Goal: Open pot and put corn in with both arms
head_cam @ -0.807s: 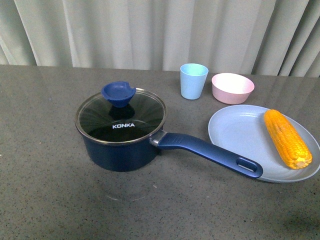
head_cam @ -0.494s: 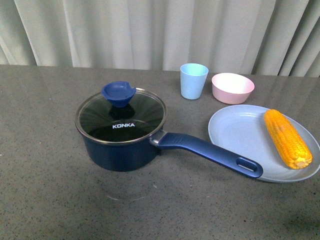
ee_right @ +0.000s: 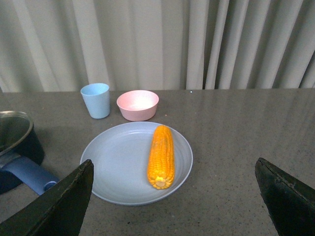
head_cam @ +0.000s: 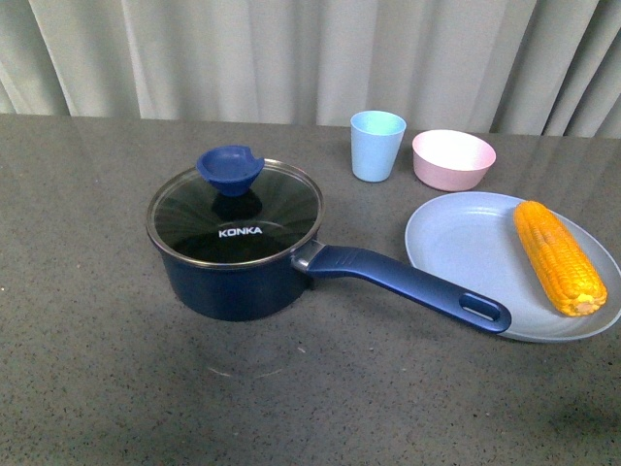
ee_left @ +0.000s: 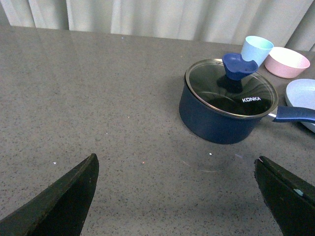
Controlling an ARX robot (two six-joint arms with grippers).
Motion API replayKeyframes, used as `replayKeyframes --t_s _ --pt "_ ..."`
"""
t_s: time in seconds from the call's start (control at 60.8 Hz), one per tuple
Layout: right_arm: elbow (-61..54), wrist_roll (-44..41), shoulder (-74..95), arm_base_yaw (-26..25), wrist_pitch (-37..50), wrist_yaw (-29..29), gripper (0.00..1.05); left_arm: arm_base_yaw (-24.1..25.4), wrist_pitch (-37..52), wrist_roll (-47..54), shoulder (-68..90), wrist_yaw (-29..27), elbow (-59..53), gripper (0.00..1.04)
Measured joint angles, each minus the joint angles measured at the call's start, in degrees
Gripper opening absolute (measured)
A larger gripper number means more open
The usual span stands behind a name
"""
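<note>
Both the left claw (ee_left: pixel 175 158) and the right claw (ee_right: pixel 173 162) are hanging wide open above the speckled grey table (head_cam: pixel 87 369), gripping nothing. Ahead of the left claw the dark navy blue saucepan (head_cam: pixel 228 291) is sitting with its blue-knobbed glass lid (head_cam: pixel 194 228) on, while the yellow-orange corn cob (head_cam: pixel 558 257) is lying on a pale blue plate (head_cam: pixel 456 252), lengthwise away from the nearer right claw. Farther back, a pale blue cup (head_cam: pixel 376 146) and pink bowl (head_cam: pixel 453 160) are standing before a curtain (head_cam: pixel 291 58).
</note>
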Motion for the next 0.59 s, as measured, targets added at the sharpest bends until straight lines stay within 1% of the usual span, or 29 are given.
replayKeyframes --t_s 0.148,0.263,0.362,0.412,0.461,0.593 --pt "0.0 0.0 0.0 0.0 0.0 0.0 0.96 -0.5 17.2 -0.5 19.1 -0.3 4.8 0.96" --pt "0.0 0.0 0.0 0.0 0.0 0.0 0.96 -3.4 29.7 -1.1 34.1 -2.6 8.3 0.96" --pt "0.0 0.0 0.0 0.0 0.0 0.0 0.96 -6.3 38.7 -1.9 47.0 -4.5 11.6 0.96" --pt "0.0 0.0 0.0 0.0 0.0 0.0 0.96 -7.6 41.4 -2.2 51.7 -5.0 13.2 0.96" --pt "0.0 0.0 0.0 0.0 0.0 0.0 0.96 -10.3 44.7 -2.6 60.0 -6.1 16.3 0.96" --pt "0.0 0.0 0.0 0.0 0.0 0.0 0.96 -14.0 47.3 -2.9 69.3 -7.4 21.0 0.96"
